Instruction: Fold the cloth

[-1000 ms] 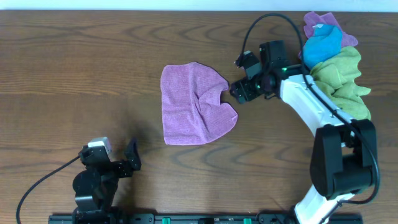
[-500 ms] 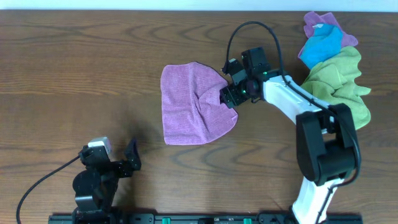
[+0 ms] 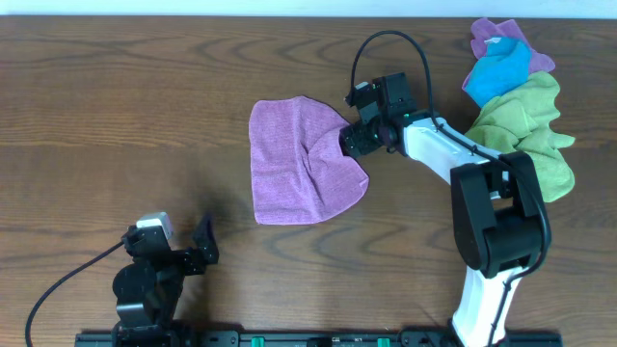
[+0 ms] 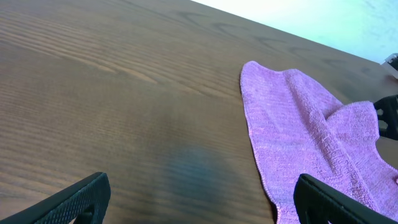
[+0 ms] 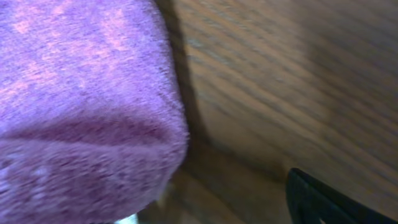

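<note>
A purple cloth (image 3: 299,164) lies rumpled and partly folded over at its right side, in the middle of the wooden table. It also shows in the left wrist view (image 4: 311,130) and fills the left of the right wrist view (image 5: 81,93). My right gripper (image 3: 352,143) is low at the cloth's right edge. Its jaws stand wide apart (image 5: 211,199), one dark finger (image 5: 329,199) showing and the other hidden under the cloth edge. My left gripper (image 3: 204,241) is open and empty (image 4: 199,199) near the front left, well short of the cloth.
A pile of green, blue and purple cloths (image 3: 521,96) lies at the back right, behind the right arm. The left arm's base (image 3: 145,284) and cable sit at the front edge. Bare wooden table (image 3: 125,116) lies left of the cloth.
My right gripper has moved left from beside the cloth onto its right edge. The cloth and the left arm have not moved.
</note>
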